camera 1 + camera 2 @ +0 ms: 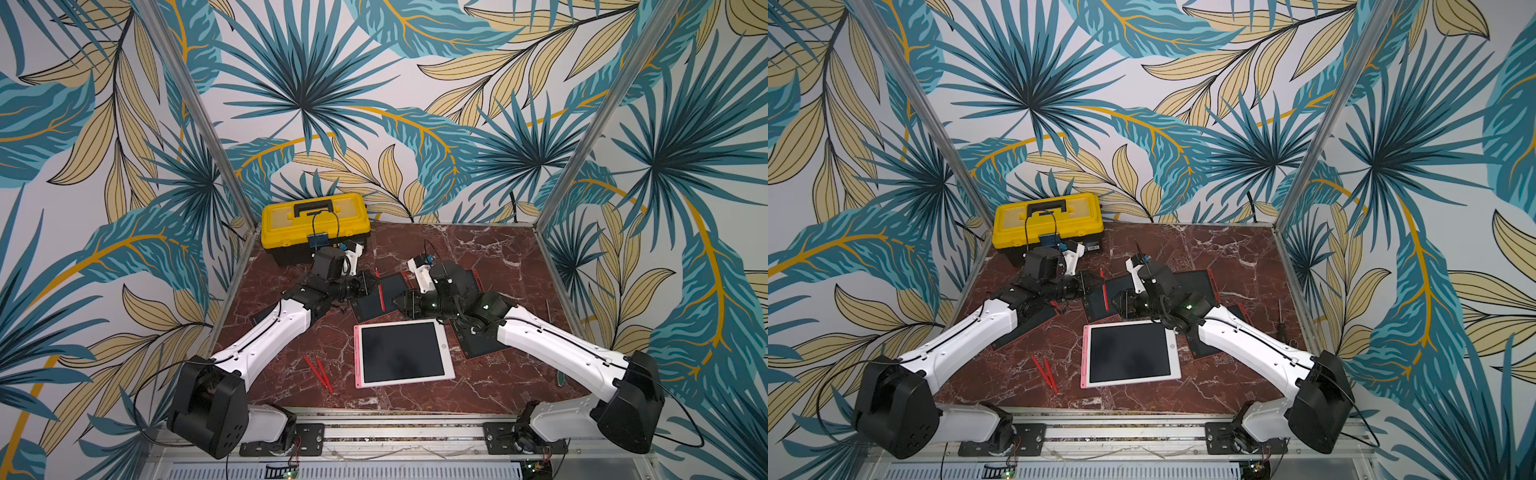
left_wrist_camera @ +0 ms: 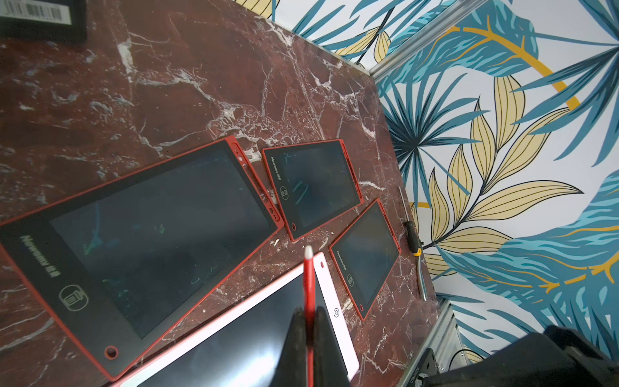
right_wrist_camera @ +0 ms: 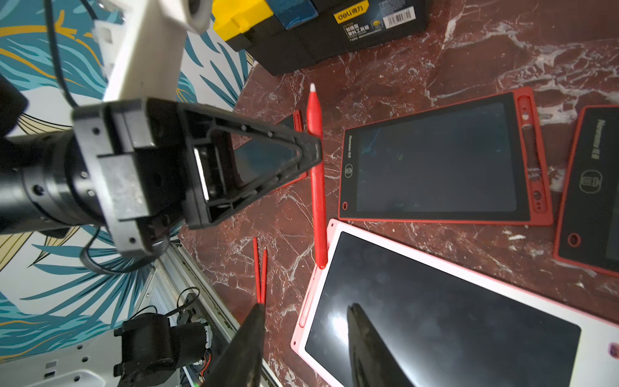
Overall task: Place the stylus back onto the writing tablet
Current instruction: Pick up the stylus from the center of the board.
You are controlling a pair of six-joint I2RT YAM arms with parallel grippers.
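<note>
Marble tabletop (image 1: pixel 478 257), tablets scattered. Red stylus (image 3: pixel 316 187) hangs at 9 o'clock of the red-framed tablet (image 3: pixel 435 157). I'd carry it toward 3 o'clock, line it up with the empty-looking slot (image 3: pixel 531 150), then press it flat. Left gripper (image 3: pixel 315 150) pinches it tight; right gripper (image 3: pixel 305 310) stands half open, empty.

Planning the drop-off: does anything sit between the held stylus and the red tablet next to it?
Nothing visible does. The left gripper holds the stylus beside the red tablet, only bare tabletop between them. The open right gripper hovers over the pink tablet, off that path.
</note>
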